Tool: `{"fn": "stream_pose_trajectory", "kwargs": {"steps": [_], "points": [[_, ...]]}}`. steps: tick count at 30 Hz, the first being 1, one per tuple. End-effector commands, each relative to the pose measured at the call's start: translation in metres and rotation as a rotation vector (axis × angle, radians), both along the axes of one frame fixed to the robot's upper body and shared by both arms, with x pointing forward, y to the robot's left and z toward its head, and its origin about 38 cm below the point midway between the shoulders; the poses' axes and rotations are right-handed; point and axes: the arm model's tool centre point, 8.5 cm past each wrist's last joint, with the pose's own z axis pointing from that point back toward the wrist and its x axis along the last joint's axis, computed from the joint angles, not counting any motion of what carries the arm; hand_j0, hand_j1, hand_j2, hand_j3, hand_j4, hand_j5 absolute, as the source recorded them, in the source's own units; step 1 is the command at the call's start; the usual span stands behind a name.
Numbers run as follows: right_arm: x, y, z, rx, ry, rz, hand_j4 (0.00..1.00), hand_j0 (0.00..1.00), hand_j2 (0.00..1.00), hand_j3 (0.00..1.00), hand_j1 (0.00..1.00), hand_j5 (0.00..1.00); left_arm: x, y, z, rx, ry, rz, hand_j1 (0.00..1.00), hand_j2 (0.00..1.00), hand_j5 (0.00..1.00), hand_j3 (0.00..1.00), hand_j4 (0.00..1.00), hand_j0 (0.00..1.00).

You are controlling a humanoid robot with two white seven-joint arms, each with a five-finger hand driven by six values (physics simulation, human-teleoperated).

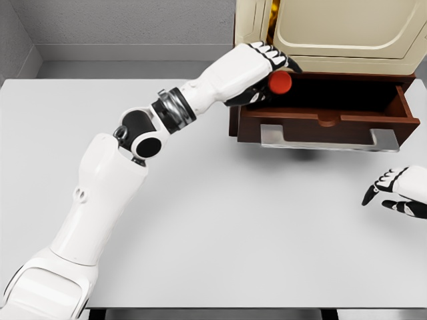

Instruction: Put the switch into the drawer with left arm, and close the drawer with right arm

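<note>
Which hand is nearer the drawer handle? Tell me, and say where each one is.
Left. The left hand is at the open drawer's left end, above and left of the handle, holding a red object. The right hand hovers over the table, below and right of the handle.

The lone head camera is looking steeply down across the white table, facing the open drawer beyond.
</note>
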Motion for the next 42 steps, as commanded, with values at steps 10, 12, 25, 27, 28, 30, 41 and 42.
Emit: {"fn": "stream_pose_trajectory", "kwargs": {"steps": [10,12,25,27,28,30,41,42], "points": [[-0.004,-0.007,0.001,-0.001,0.004,-0.022,0.57,0.57,0.57,0.57,0.57,0.57,-0.005,-0.006,-0.002,0.009,-0.008,-0.028,0.78,0.78,0.78,0.78,0.78,0.78],[-0.007,-0.007,-0.003,-0.001,0.018,-0.023,0.57,0.57,0.57,0.57,0.57,0.57,-0.008,-0.008,-0.002,0.005,-0.011,-0.04,0.78,0.78,0.78,0.78,0.78,0.78],[-0.008,-0.01,-0.001,-0.003,0.011,-0.034,0.57,0.57,0.57,0.57,0.57,0.57,-0.044,-0.001,0.024,-0.101,0.118,-0.343,0.78,0.78,0.78,0.78,0.78,0.78],[-0.008,-0.011,0.0,-0.003,0.007,-0.036,0.57,0.57,0.57,0.57,0.57,0.57,-0.046,0.009,0.025,-0.108,0.154,-0.369,0.78,0.78,0.78,0.78,0.78,0.78],[-0.008,-0.011,0.0,-0.003,0.01,-0.036,0.57,0.57,0.57,0.57,0.57,0.57,-0.04,0.017,0.025,-0.086,0.162,-0.327,0.79,0.79,0.79,0.79,0.79,0.79],[-0.009,-0.012,-0.002,-0.004,0.015,-0.037,0.57,0.57,0.57,0.57,0.57,0.57,-0.04,0.027,0.026,-0.079,0.171,-0.293,0.81,0.81,0.81,0.81,0.81,0.81],[-0.009,-0.012,-0.001,-0.004,0.013,-0.038,0.57,0.57,0.57,0.57,0.57,0.57,-0.028,0.039,0.028,-0.283,0.82,-0.286,0.82,0.82,0.82,0.82,0.82,0.82],[-0.01,-0.011,-0.002,-0.002,0.016,-0.038,0.57,0.57,0.57,0.57,0.57,0.57,-0.027,0.04,0.029,-0.282,0.836,-0.274,0.81,0.81,0.81,0.81,0.81,0.81]]}}
